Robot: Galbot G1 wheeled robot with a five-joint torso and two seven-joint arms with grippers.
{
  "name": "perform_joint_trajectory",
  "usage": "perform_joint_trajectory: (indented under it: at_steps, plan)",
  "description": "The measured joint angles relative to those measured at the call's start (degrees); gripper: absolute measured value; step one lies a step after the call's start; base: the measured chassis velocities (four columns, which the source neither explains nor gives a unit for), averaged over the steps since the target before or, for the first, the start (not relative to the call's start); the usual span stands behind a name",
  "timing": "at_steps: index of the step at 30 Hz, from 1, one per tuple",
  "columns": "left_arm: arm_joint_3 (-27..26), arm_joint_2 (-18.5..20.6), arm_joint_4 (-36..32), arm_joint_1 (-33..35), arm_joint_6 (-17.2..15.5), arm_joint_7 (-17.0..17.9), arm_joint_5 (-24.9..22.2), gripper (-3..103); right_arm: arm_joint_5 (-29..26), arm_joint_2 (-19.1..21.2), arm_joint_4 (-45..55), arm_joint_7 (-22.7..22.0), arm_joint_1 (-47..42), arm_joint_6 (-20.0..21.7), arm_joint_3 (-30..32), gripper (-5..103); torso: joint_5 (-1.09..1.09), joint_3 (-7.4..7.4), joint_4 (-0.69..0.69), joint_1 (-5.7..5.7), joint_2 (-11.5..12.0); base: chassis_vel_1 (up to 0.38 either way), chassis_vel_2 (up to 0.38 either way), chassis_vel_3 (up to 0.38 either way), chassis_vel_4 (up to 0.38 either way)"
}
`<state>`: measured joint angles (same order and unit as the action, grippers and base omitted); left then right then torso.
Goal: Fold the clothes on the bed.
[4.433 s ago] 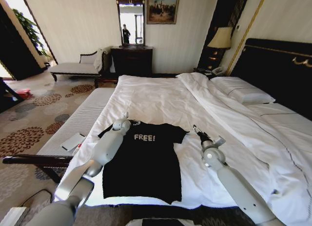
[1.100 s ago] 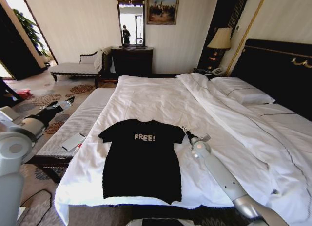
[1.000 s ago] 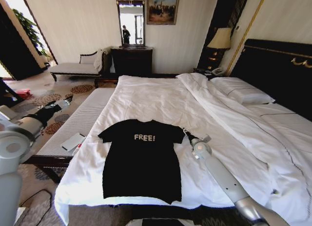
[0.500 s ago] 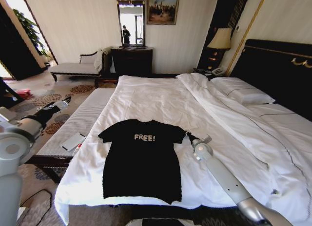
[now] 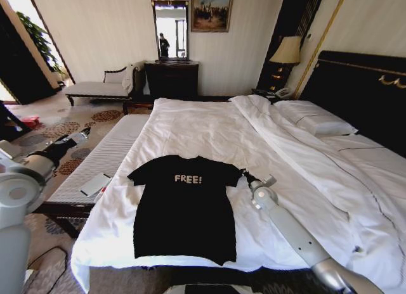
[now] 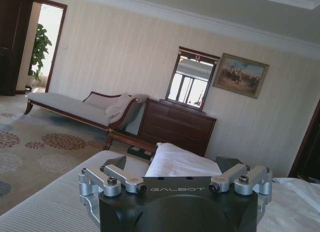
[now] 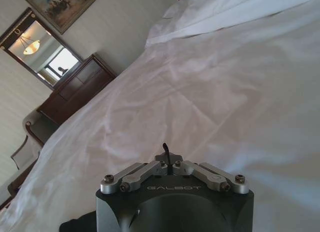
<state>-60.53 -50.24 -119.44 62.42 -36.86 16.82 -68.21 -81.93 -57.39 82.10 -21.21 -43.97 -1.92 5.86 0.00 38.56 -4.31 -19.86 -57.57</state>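
The clothes, a black T-shirt with a white "FREE!" print, lie flat and spread out near the foot of the bed. My right gripper rests low on the white duvet at the tip of the shirt's right sleeve. In the right wrist view, this gripper is shut, with white duvet ahead of it and a corner of the black shirt beside its body. My left gripper is held out to the left, off the bed and above the striped bench. It stands open and holds nothing.
A striped bench runs along the bed's left side with a flat white object on it. Pillows and the dark headboard are at the right. A chaise, a dresser and a lamp stand by the far wall.
The left arm left the shirt's shoulder and swung out left over the bench. The right gripper moved in to the right sleeve tip, then drifted slightly right. The shirt lies as before.
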Motion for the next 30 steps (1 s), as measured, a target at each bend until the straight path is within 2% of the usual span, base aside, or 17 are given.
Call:
perform_joint_trajectory:
  at_steps: [3,6,9,20,30]
  plan:
    - [-0.32,0.27,-0.02,-0.78,0.0,1.17,-2.36,100,-0.28,-0.23,1.89,0.07,1.25,-1.1,-1.44,0,0.0,0.0,0.0,0.0,0.0,0.0,0.0,0.0,0.0]
    - [-0.38,0.3,-0.07,-0.98,-0.01,1.49,-2.83,100,-0.32,-0.3,3.52,-0.26,1.72,-1.31,-3.12,0,0.0,0.0,0.0,0.0,0.0,0.0,0.0,0.0,0.0]
    - [-0.4,0.22,-0.28,-0.97,-0.02,1.58,-2.93,100,0.49,-0.96,4.9,-0.9,2.65,-1.4,-6.53,0,0.0,0.0,-0.01,0.0,0.0,0.0,0.0,0.0,0.0]
    - [-1.1,0.45,-0.32,-0.25,-0.05,1.6,-2.71,100,2.15,-4.15,5.17,-1.27,5.65,-1.7,-13.19,0,-0.01,0.0,-0.01,0.0,0.0,0.0,0.0,0.0,0.0]
    - [-1.12,-0.06,-0.31,-0.08,-0.06,1.6,-2.22,100,4.77,-8.38,1.24,-0.47,6.88,-2.45,-16.31,0,0.0,0.0,0.0,0.0,0.0,0.0,0.0,0.0,0.0]
